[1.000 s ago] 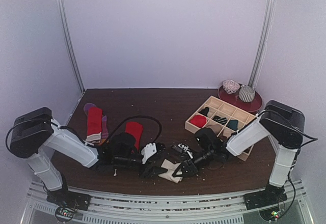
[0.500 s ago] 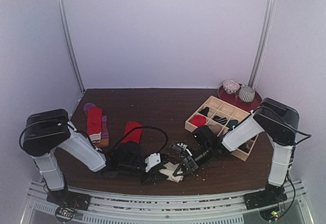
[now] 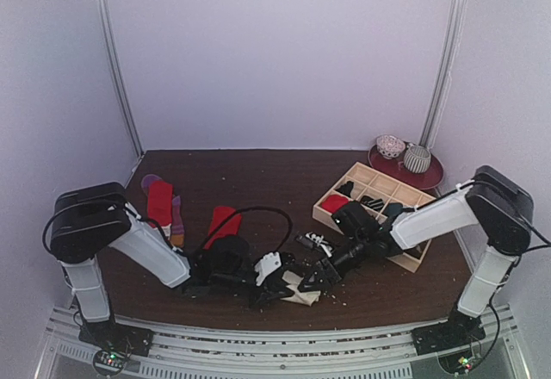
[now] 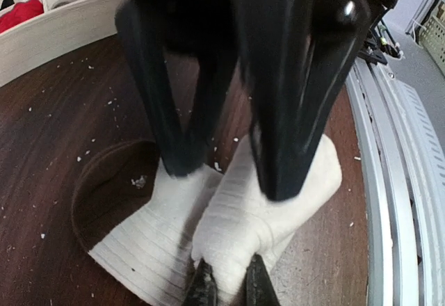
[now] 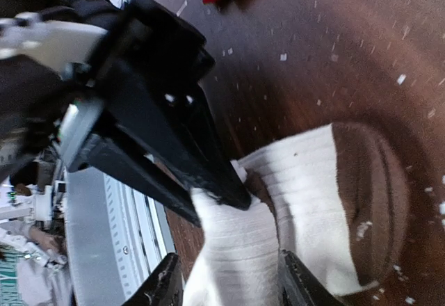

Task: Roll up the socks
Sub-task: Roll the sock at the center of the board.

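One cream ribbed sock (image 3: 297, 292), partly folded, at near centre of the brown table (image 3: 258, 177). Left gripper (image 4: 229, 286) narrow, pinching its edge; right gripper (image 5: 226, 275) wide, astride the fold. Red sock (image 3: 224, 222) left; wooden grid tray (image 3: 334, 189) far right.

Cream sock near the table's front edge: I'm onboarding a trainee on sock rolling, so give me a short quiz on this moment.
1. True or false: the wooden tray is empty.
2. What is the left claw doing? A. hanging open in the air; B. pinching a fold of the cream sock; C. resting in the tray.
3. Fill in: the red plate carries ___ round bundles.
Key: 1 false, it holds a red bundle and darker items; 2 B; 3 two.
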You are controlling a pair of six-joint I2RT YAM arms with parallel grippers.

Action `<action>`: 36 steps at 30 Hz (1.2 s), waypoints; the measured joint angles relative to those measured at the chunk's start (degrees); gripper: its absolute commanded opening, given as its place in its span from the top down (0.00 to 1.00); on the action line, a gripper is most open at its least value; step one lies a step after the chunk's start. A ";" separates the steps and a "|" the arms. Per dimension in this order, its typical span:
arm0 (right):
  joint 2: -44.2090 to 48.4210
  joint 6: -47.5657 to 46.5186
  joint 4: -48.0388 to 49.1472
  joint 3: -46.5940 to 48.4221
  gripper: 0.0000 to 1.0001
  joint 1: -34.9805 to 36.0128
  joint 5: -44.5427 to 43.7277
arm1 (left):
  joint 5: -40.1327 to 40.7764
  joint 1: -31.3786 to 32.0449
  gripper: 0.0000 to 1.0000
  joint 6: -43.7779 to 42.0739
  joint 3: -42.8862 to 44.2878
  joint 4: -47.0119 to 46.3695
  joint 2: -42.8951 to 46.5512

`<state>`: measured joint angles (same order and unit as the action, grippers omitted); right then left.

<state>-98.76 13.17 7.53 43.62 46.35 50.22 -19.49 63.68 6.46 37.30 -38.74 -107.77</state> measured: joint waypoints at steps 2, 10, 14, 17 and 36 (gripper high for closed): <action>6.43 -1.86 1.60 -2.16 0.46 0.50 -5.25 | -0.55 -0.22 1.00 2.45 0.17 0.00 -0.31; 24.50 -18.32 17.46 -19.04 0.43 14.56 -27.67 | -4.85 -2.34 1.00 9.68 0.42 -0.44 -1.55; 23.15 -22.47 18.97 -22.01 0.43 19.23 -35.04 | -6.25 -2.93 1.00 11.32 0.35 -0.52 -1.88; 22.99 -23.56 20.70 -22.64 0.43 22.01 -40.35 | -6.54 -3.04 1.00 11.76 0.39 -0.68 -2.01; 11.45 -22.84 24.59 -21.18 0.43 24.52 -52.57 | -8.66 -3.76 1.00 11.93 0.96 -0.87 -2.86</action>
<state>-87.31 -9.67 32.12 22.44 70.87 -2.35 -28.14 59.92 18.39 38.26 -39.62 -110.63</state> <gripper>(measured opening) 0.571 0.068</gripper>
